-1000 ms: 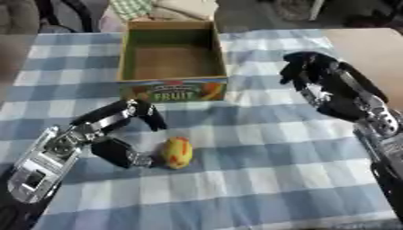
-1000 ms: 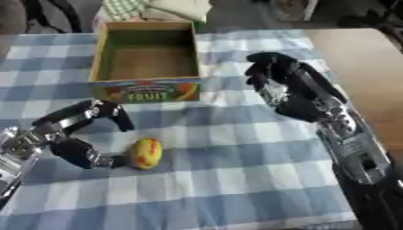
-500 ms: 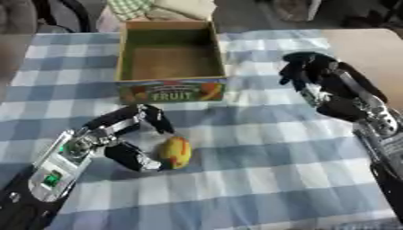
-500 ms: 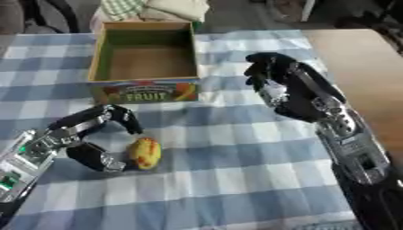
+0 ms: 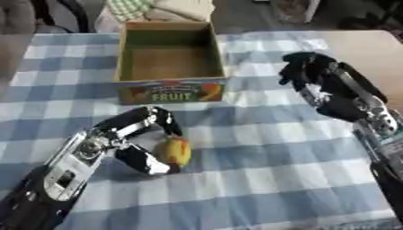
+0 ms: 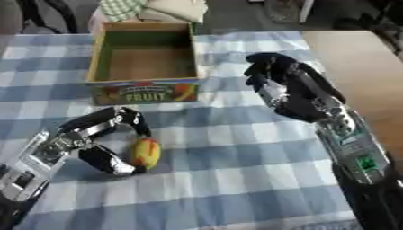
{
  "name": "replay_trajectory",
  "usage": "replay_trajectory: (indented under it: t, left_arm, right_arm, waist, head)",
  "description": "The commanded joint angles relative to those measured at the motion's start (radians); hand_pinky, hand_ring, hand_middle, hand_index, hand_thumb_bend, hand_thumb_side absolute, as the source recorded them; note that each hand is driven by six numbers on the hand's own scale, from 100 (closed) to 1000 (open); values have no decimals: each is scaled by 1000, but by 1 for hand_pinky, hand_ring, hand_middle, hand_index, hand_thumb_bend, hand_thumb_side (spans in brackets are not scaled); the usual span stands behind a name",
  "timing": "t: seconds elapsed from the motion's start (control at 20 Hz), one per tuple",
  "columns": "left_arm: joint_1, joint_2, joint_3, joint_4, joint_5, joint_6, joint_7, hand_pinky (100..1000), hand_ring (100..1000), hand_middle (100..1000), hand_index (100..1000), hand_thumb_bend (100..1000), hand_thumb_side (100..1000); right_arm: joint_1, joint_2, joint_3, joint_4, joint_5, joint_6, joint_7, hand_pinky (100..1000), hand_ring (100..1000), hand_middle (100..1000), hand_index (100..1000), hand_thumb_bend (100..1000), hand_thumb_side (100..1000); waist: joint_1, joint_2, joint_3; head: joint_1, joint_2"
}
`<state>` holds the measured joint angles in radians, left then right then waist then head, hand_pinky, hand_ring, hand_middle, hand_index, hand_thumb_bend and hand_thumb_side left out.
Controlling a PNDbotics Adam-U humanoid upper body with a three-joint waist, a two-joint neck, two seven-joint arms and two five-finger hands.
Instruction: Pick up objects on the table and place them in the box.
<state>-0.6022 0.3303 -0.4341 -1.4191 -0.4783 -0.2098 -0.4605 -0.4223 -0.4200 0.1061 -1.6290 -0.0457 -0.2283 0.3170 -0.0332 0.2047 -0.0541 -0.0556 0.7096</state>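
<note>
A small yellow and red fruit-shaped object [image 5: 176, 152] lies on the blue checked tablecloth, in front of the box. My left hand [image 5: 132, 143] has its curled fingers and thumb on either side of the fruit, fingers above it and thumb below, touching or nearly touching it. The open cardboard box [image 5: 170, 92] marked FRUIT stands behind, and its inside shows nothing. My right hand [image 5: 327, 85] hovers open over the cloth to the right of the box, holding nothing.
A bare wooden table part [image 5: 370, 49] shows at the far right. Folded cloths [image 5: 161, 8] lie behind the box. The tablecloth [image 5: 260, 170] spreads in front and to the right of the fruit.
My left hand has moved right and lowered around the fruit, which has stayed where it lay. The right hand has hardly moved.
</note>
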Motion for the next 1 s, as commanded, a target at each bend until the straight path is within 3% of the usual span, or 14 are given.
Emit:
replay_trajectory:
  t: [0.05,0.15,0.25,0.35,0.45,0.75,1.0]
  left_arm:
    - [-19,3,3,-6,-23,-10,6,780,654,605,686,540,241]
    - [-19,3,3,-5,-33,-11,11,779,649,597,680,503,205]
    - [-19,3,5,-5,-37,-9,19,772,629,566,650,364,100]
    - [-19,2,6,-7,-37,-5,26,767,611,539,621,197,100]
    - [-19,2,7,-8,-33,2,33,761,588,510,588,116,100]
    - [-18,28,25,-71,33,30,41,742,517,430,494,100,100]
    - [-43,126,98,-216,142,78,54,731,497,399,468,100,100]
  right_arm:
    - [-14,-19,-2,-21,-6,-1,3,779,646,644,848,100,493]
    - [-14,-19,-2,-21,-6,-1,3,779,645,644,848,100,493]
    - [-15,-19,-2,-20,-6,-1,3,778,645,644,848,100,493]
    - [-15,-19,-2,-20,-6,-1,3,778,645,644,848,100,493]
    - [-15,-19,-2,-20,-6,-1,3,778,645,644,848,100,494]
    - [-15,-21,-3,-18,-7,-1,2,778,644,644,848,100,493]
    - [-10,-25,-6,-15,-6,0,-1,778,644,644,848,100,494]
  waist:
    - [0,-18,0]
    - [0,-18,1]
    - [0,-18,1]
    - [0,-18,1]
    - [0,-19,1]
    - [2,-20,2]
    - [6,-23,7]
  head:
    - [-2,-12]
    - [-2,-13]
    - [-2,-13]
    - [-3,-13]
    - [-3,-14]
    - [-3,-15]
    - [-9,-15]
